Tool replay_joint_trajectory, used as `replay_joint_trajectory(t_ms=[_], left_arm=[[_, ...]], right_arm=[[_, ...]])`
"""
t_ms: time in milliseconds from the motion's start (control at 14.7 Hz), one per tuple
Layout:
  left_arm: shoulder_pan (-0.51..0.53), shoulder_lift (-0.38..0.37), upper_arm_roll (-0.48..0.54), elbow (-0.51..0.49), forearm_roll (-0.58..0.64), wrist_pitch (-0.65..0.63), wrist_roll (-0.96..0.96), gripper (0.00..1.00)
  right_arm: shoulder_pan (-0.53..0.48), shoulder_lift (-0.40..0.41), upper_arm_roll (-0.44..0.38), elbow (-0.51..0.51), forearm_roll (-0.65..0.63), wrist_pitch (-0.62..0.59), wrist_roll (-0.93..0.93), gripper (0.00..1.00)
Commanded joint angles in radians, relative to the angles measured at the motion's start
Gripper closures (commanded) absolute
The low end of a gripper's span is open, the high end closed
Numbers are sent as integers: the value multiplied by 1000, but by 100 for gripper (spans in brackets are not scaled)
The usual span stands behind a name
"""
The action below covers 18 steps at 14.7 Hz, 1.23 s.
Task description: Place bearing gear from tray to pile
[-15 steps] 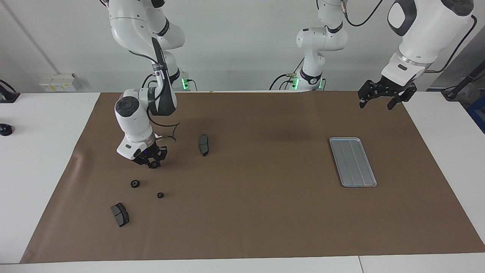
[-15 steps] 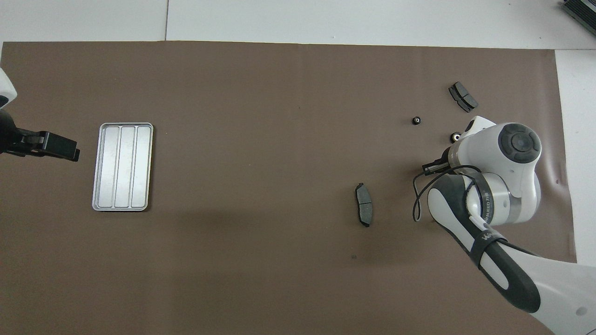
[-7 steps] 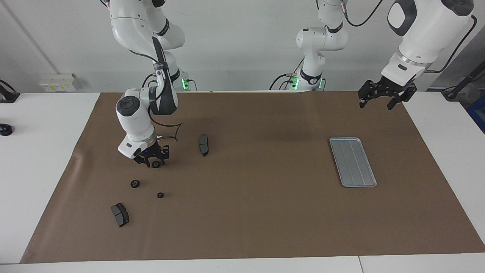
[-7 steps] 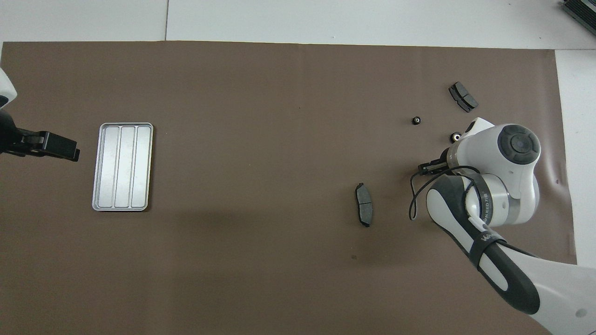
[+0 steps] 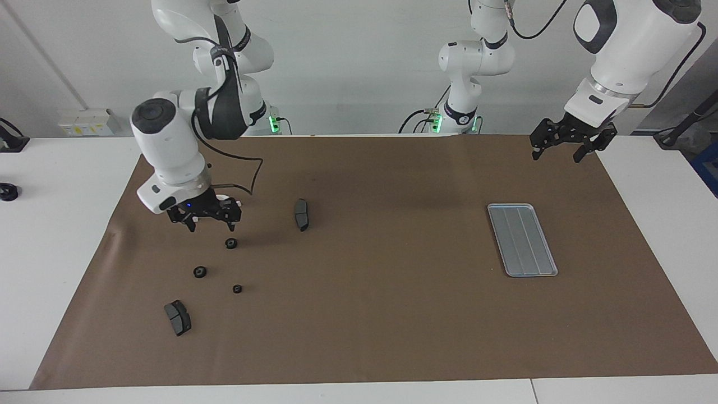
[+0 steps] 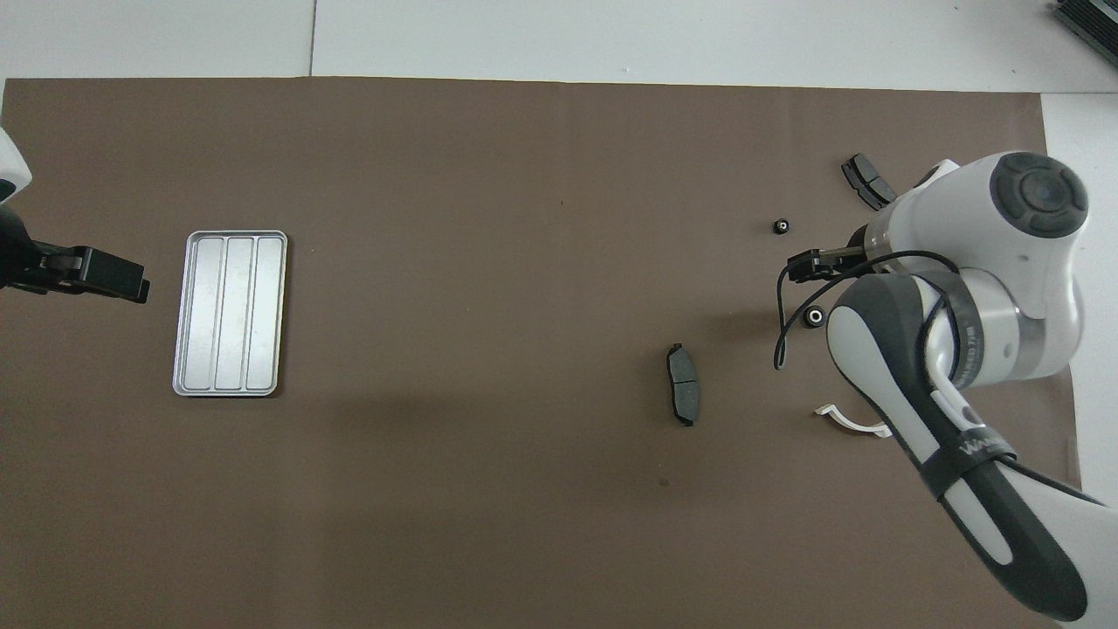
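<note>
Partly legible lettering on a strap round the right arm (image 6: 961, 454), too small to make out. Right gripper (image 5: 207, 223) raised with fingers spread wide and holding nothing, over the brown mat (image 5: 370, 314) just above a small black gear (image 5: 230, 243) lying free in the pile (two more gears (image 5: 199, 272) (image 5: 237, 289), two dark brake pads (image 5: 178, 317) (image 5: 302, 214) and a white half-ring bracket (image 6: 843, 420) scattered around it). Left gripper (image 5: 565, 147) waiting in the air, open and holding nothing, above the mat's edge at the left arm's end; silver tray (image 5: 522, 239) with nothing in it, well apart from the pile.
</note>
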Motion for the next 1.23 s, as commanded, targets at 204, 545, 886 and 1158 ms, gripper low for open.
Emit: replay_joint_trajectory(t_ms=[204,545,886,1158], left_arm=[[17,-18,-9,-21,-16,0,5,0],[17,-18,-9,-21,-16,0,5,0],[17,-18,-9,-21,-16,0,5,0],[17,-18,-9,-21,-16,0,5,0]], right_arm=[[-234,-141,152,86,-2,-239,3,0],[-208,-151,143,176,-9,-429,23,0],[-201,-168,144,146,3,-427,38,0],[-171,-168,140,146,-2,-427,34,0]])
